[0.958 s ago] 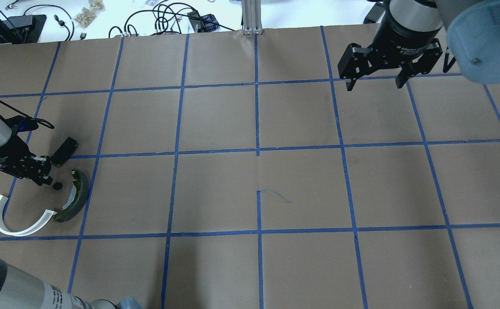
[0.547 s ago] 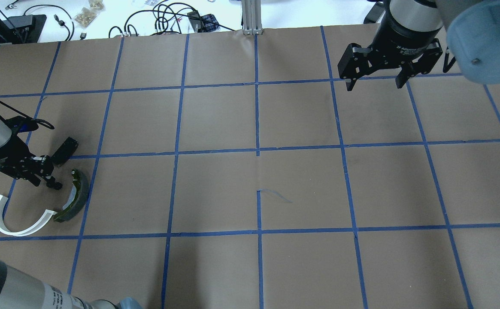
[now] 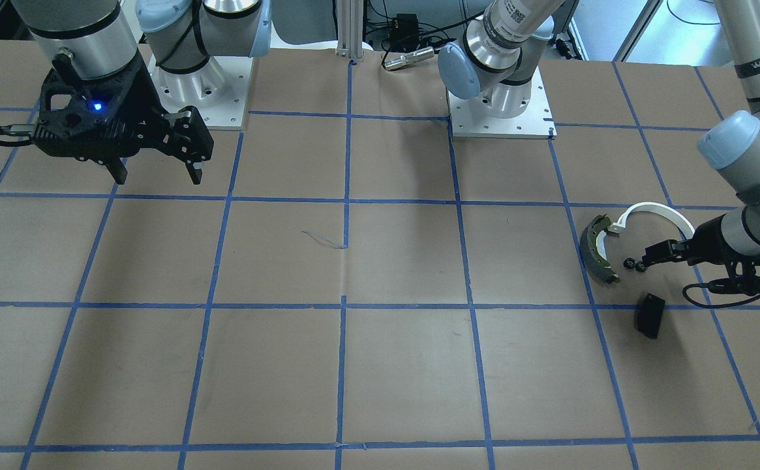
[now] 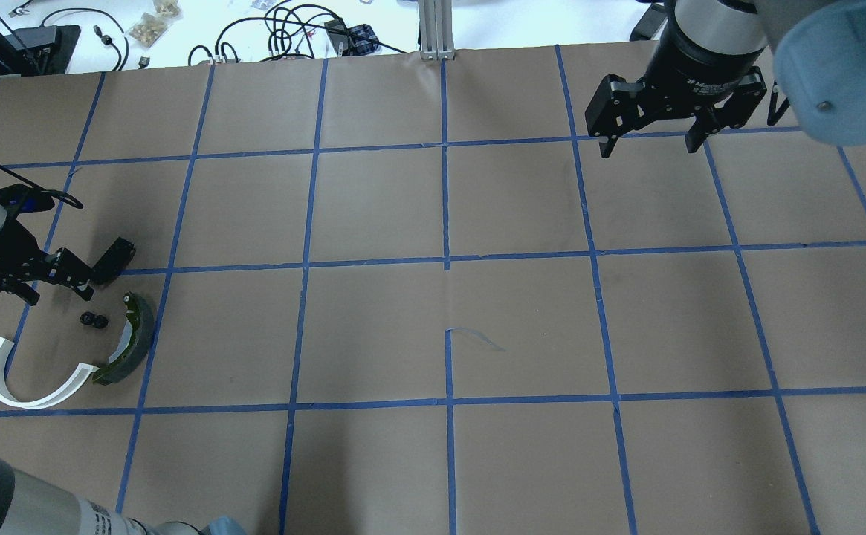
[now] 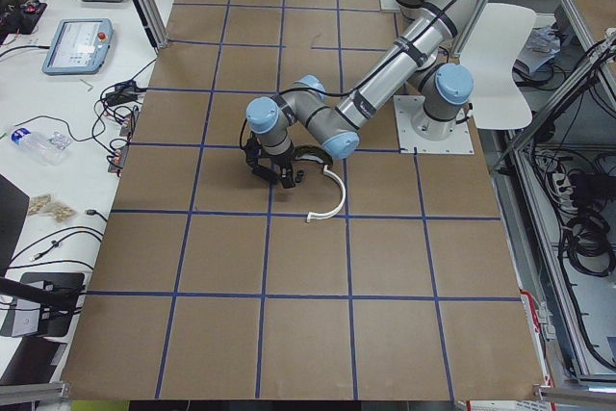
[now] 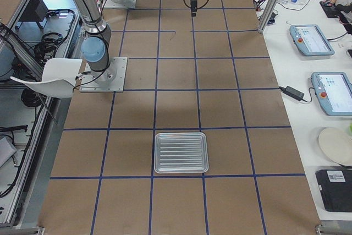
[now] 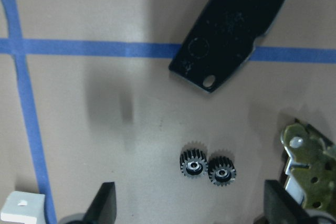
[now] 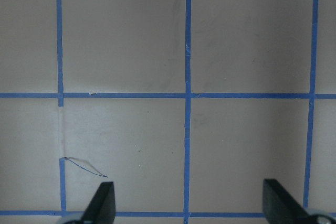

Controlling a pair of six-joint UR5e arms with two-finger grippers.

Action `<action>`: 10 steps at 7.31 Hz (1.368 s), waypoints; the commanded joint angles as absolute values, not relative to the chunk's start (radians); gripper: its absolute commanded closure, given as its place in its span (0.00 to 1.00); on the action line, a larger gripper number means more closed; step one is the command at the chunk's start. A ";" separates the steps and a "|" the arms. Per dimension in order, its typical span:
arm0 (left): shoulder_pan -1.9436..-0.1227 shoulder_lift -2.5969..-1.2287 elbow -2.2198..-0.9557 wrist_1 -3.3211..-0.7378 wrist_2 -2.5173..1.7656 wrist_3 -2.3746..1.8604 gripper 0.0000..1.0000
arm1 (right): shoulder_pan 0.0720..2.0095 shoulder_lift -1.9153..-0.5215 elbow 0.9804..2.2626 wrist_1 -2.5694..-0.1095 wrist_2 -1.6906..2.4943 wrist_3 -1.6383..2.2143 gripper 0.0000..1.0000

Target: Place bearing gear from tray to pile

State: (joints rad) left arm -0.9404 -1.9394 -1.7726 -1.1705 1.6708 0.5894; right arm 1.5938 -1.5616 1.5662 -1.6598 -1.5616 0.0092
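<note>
As it hovers, the left hand [image 7: 191, 208] gapes beside two gears [image 7: 208, 168]

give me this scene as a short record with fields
gears: two, side by side on table, ungripped
left end effector: open, hovering over gears
right end effector: open, holding nothing
around gears: pad, shoe, bracket
tray: near table's right end
</note>
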 commanded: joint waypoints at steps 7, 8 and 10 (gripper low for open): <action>-1.561 -1.747 -1.491 -1.513 1.563 0.065 0.00 | 1.594 -1.562 1.566 -1.660 -1.562 0.009 0.00; -1.603 -1.731 -1.493 -1.514 1.565 0.052 0.00 | 1.594 -1.562 1.566 -1.660 -1.562 0.009 0.00; -1.618 -1.689 -1.511 -1.516 1.563 0.044 0.00 | 1.594 -1.559 1.566 -1.660 -1.562 0.009 0.00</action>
